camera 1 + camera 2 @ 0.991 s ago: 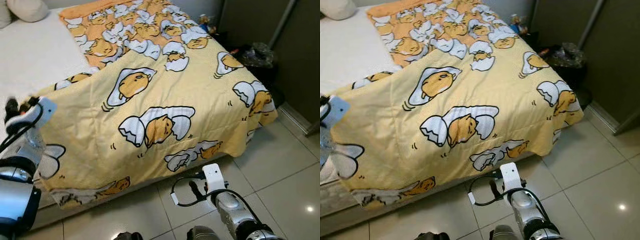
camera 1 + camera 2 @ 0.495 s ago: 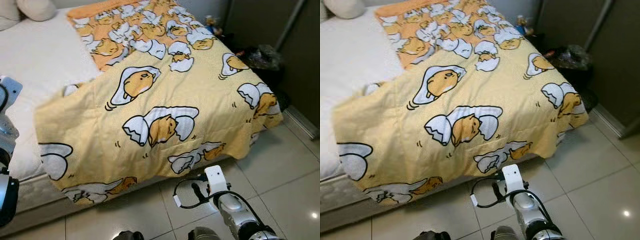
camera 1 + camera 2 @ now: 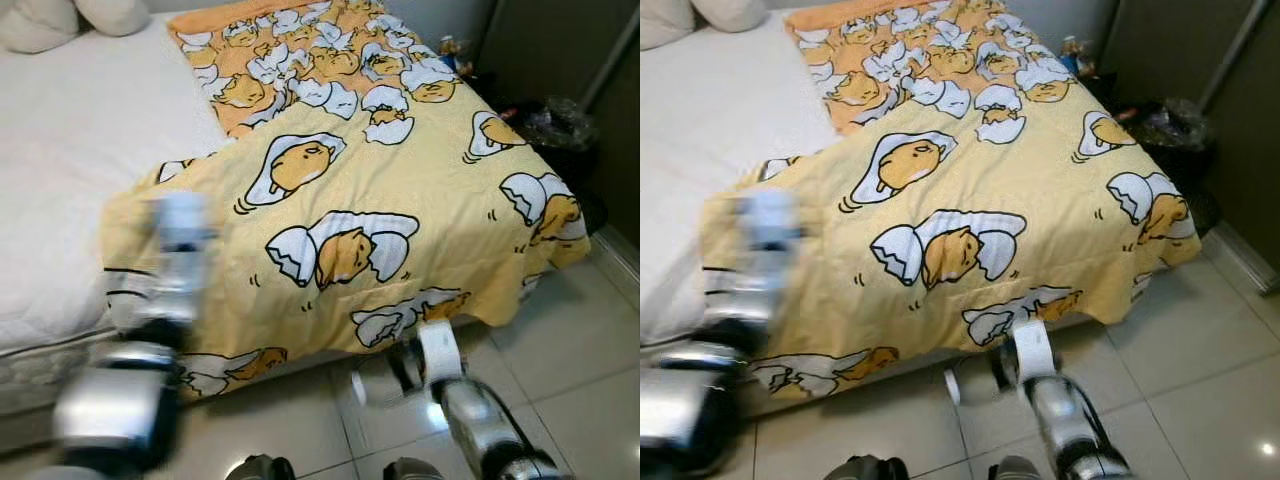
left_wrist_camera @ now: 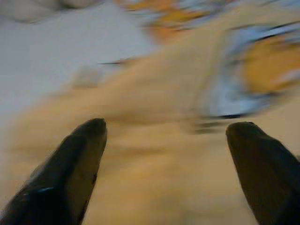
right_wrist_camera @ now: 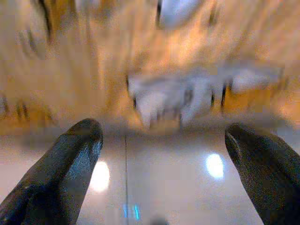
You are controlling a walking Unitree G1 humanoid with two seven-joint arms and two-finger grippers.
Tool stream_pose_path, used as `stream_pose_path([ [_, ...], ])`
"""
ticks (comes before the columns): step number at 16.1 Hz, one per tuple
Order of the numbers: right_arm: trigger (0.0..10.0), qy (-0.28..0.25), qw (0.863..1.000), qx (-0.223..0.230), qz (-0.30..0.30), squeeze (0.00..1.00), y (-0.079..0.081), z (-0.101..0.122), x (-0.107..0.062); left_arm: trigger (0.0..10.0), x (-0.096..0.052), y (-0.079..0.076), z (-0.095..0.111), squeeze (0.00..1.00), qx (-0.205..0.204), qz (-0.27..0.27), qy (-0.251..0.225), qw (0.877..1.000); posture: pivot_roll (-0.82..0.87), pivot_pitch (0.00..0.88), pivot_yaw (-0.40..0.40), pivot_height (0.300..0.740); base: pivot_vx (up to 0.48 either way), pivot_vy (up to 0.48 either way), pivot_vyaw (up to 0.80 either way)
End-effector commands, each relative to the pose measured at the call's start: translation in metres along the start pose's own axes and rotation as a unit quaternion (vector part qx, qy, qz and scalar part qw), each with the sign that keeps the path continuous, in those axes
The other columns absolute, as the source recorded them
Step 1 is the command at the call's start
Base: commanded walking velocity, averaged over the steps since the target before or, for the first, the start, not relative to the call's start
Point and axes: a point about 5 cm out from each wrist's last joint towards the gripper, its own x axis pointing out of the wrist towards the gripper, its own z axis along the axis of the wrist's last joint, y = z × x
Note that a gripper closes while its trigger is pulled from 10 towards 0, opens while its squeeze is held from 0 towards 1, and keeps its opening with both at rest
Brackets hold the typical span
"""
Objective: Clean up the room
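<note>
My left arm is raised at the near left corner of the bed, blurred, with the left gripper (image 4: 164, 140) over the yellow blanket (image 3: 400, 200), its fingers (image 4: 79, 154) spread wide and holding nothing. My right arm reaches low over the tiled floor (image 3: 560, 340) at the foot of the bed, the right gripper (image 5: 161, 140) wide open and empty, aimed at the blanket's hanging edge. The blanket covers the right half of the white mattress (image 3: 80, 150), its near edge draped toward the floor.

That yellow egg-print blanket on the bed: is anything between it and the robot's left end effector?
Nothing visible. The left end effector, fingers apart, points straight at the yellow egg-print blanket, over its near-left corner at the bed's edge. The right end effector, also open, hangs low over the glossy tiled floor at the blanket's hanging hem.
</note>
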Motion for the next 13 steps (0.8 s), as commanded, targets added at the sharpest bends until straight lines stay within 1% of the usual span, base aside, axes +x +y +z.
stream_pose_path([
  [1,10.0,-0.074,0.997,0.016,-0.010,0.00,-0.006,0.026,0.003,10.0,-0.002,0.002,-0.002,1.00,-0.054,0.006,-0.006,0.998,-0.24,0.059,0.080,0.731,0.000,0.000,0.00],
  [2,10.0,-0.133,0.991,0.018,-0.020,0.01,-0.010,0.047,0.002,10.0,-0.004,-0.001,-0.004,1.00,-0.067,0.011,-0.008,0.998,-0.24,0.056,0.082,0.731,0.000,0.000,0.00],
  [3,10.0,-0.188,0.981,0.023,-0.031,0.00,-0.015,0.068,-0.002,10.0,-0.006,0.002,-0.006,0.00,-0.050,0.028,-0.015,0.998,-0.24,0.054,0.085,0.731,0.000,0.000,0.00],
  [4,10.0,-0.212,0.976,0.023,-0.036,0.00,-0.016,0.076,-0.006,10.0,-0.006,0.004,-0.008,0.00,-0.049,0.038,-0.014,0.998,-0.24,0.054,0.085,0.731,0.000,0.000,0.00],
  [5,10.0,-0.230,0.972,0.018,-0.038,0.00,-0.016,0.078,-0.012,10.0,-0.011,-0.003,-0.011,0.00,-0.050,0.023,-0.023,0.998,-0.24,0.047,0.085,0.731,0.000,0.000,0.00],
  [6,10.0,-0.241,0.970,0.016,-0.037,0.01,-0.015,0.077,-0.018,10.0,-0.021,-0.016,-0.017,0.00,-0.056,-0.005,-0.036,0.998,-0.24,0.043,0.089,0.731,0.000,0.000,0.00],
  [7,10.0,-0.249,0.968,0.012,-0.032,0.01,-0.011,0.075,-0.023,10.0,-0.034,-0.033,-0.025,0.00,-0.070,-0.034,-0.039,0.996,-0.24,0.040,0.087,0.731,0.000,0.000,0.00],
  [8,10.0,-0.251,0.967,0.011,-0.031,0.00,-0.010,0.075,-0.024,10.0,-0.038,-0.037,-0.027,0.00,-0.082,-0.038,-0.036,0.995,-0.23,0.039,0.083,0.731,0.000,0.000,0.00],
  [9,10.0,-0.257,0.966,0.009,-0.032,0.01,-0.007,0.077,-0.026,10.0,-0.042,-0.043,-0.027,0.00,-0.089,-0.047,-0.045,0.994,-0.23,0.036,0.078,0.731,0.000,0.000,0.00],
  [11,10.0,-0.257,0.966,0.012,-0.030,0.00,-0.003,0.084,-0.026,10.0,-0.037,-0.042,-0.015,0.00,-0.087,-0.049,-0.071,0.993,-0.22,0.027,0.073,0.731,0.000,0.000,0.00],
  [12,10.0,-0.259,0.966,0.010,-0.027,0.01,0.000,0.088,-0.025,10.0,-0.034,-0.040,-0.004,0.00,-0.085,-0.054,-0.092,0.991,-0.21,0.024,0.073,0.731,0.000,0.289,0.00],
  [13,10.0,-0.262,0.965,0.009,-0.026,0.00,0.001,0.093,-0.023,10.0,-0.033,-0.037,0.002,0.00,-0.084,-0.060,-0.098,0.990,-0.21,0.019,0.073,0.731,0.000,0.480,0.00],
])
